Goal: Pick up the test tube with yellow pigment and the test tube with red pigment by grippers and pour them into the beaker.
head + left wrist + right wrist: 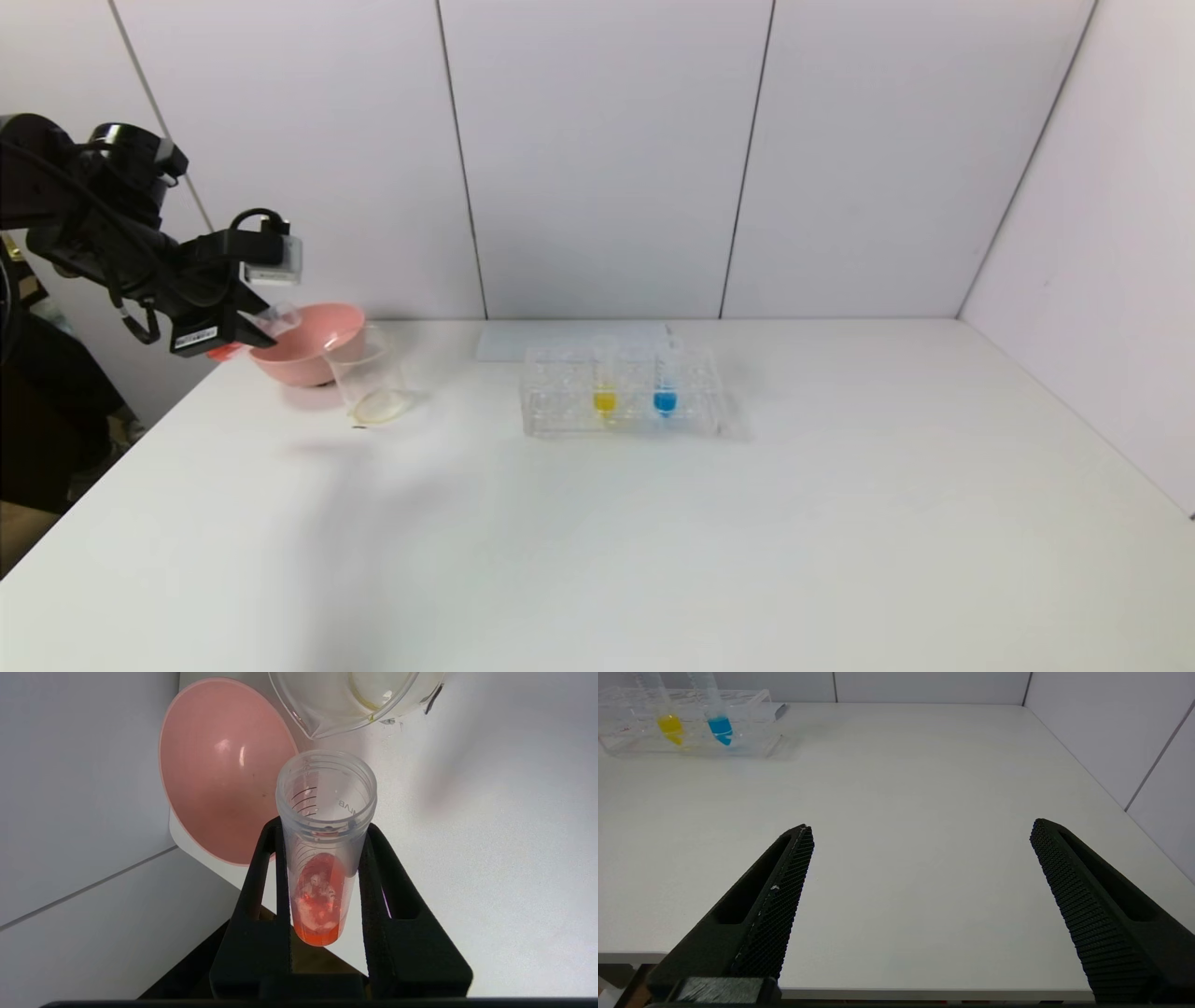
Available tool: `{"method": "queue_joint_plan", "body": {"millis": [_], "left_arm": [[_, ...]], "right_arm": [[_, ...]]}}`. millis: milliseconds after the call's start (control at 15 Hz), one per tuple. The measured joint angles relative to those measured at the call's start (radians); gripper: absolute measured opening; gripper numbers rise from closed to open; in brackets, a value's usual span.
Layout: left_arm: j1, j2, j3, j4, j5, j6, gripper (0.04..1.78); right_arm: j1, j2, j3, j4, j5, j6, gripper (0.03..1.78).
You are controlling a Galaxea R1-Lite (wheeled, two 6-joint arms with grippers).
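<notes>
Left wrist view: left hand [322, 868] clamps the test tube with red pigment [322, 858], its mouth just short of the beaker [345, 700] lip. Right hand [920, 830] hangs spread over bare worktop [924, 788] near its front edge.

A: Item colours?
B: Pink bowl [313, 347]; clear beaker [367, 375]; yellow pigment tube [605, 378]; blue tube [665, 376] (both in a clear rack [560, 403]).
A: Remainder?
B: Red-orange liquid in the red pigment tube [322, 858], black graduation lines; black left tool [322, 835]; white table [653, 541].
</notes>
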Motion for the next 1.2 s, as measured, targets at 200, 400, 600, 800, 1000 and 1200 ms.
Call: {"method": "queue_joint_plan", "body": {"millis": [200,400,600,800,1000,1200], "left_arm": [[-0.018,0.002,-0.001,0.0,0.027,0.007,0.44],[-0.027,0.005,-0.001,-0.003,0.039,0.02,0.44],[-0.052,0.009,-0.002,-0.011,0.097,0.022,0.44],[-0.069,0.014,-0.003,-0.011,0.144,0.023,0.44],[-0.086,0.016,-0.003,-0.012,0.172,0.023,0.44],[-0.1,0.017,-0.003,-0.013,0.223,0.029,0.44]], "right_arm": [[0.0,0.0,0.0,0.0,0.0,0.0,1.7],[0.0,0.0,0.0,0.0,0.001,0.0,1.7],[0.0,0.0,0.0,0.0,0.0,0.0,1.7],[0.0,0.0,0.0,0.0,0.0,0.0,1.7],[0.0,0.0,0.0,0.0,0.0,0.0,1.7],[0.0,0.0,0.0,0.0,0.0,0.0,1.7]]}}
